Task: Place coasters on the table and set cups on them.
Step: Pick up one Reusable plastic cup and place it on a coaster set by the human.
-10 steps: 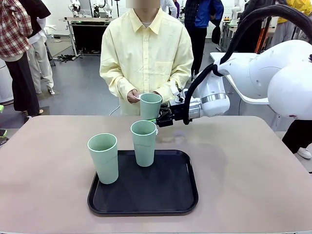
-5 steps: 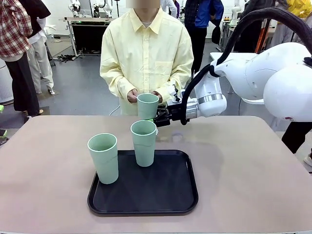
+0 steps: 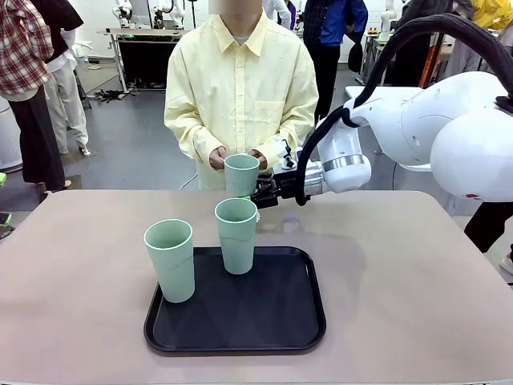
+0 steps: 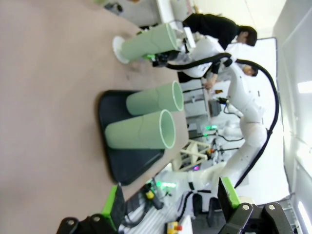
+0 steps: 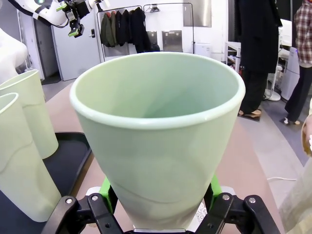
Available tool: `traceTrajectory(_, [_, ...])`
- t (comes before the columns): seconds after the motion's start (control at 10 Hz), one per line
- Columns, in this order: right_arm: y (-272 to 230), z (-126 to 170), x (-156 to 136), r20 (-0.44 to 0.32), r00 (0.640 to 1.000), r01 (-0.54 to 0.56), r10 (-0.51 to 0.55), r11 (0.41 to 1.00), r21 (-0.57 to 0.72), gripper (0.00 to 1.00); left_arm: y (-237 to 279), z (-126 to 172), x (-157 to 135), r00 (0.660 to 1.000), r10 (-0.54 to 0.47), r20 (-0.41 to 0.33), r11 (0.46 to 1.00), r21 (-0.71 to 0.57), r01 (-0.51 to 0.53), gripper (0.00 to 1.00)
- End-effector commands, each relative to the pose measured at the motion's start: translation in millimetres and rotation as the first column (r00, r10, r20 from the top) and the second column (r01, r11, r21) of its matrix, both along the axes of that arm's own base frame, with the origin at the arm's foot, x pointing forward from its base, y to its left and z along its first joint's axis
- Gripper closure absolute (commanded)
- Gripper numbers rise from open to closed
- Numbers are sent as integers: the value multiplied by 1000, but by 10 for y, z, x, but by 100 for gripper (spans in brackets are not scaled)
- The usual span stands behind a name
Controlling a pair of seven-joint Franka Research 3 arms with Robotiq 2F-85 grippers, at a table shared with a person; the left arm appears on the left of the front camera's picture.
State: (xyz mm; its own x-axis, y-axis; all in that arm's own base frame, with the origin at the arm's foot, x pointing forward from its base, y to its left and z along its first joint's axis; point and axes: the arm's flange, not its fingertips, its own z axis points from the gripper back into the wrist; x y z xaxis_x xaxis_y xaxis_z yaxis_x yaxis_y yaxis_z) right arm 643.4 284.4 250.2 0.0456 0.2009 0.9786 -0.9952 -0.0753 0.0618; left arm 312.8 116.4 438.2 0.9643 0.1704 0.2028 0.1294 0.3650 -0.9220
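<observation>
Behind the nearer cup [image 3: 237, 233], right gripper [image 3: 261, 193] pinching far cup [image 3: 241, 170], its base hidden, left gripper [image 4: 169, 191] spread

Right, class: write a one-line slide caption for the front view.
Right gripper grips a green cup near the person; two more cups stand on the black tray.

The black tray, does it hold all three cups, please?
No: two cups stand on the tray; the right gripper holds the third cup.
</observation>
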Motion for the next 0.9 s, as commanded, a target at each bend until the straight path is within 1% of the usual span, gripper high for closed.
traceTrajectory(0.0, [38,-3,84,-4,1000,24,-25,1000,-10,18,7,8,1,1000,0,12,1000,-12,0,0])
traceTrajectory(0.2, [16,-18,96,1,1000,28,-28,1000,-14,18,7,8,1,1000,0,12,1000,-12,0,0])
traceTrajectory(0.8, [0,-142,114,-29,999,36,-38,998,-45,18,7,8,1,1000,0,12,1000,-12,0,0])
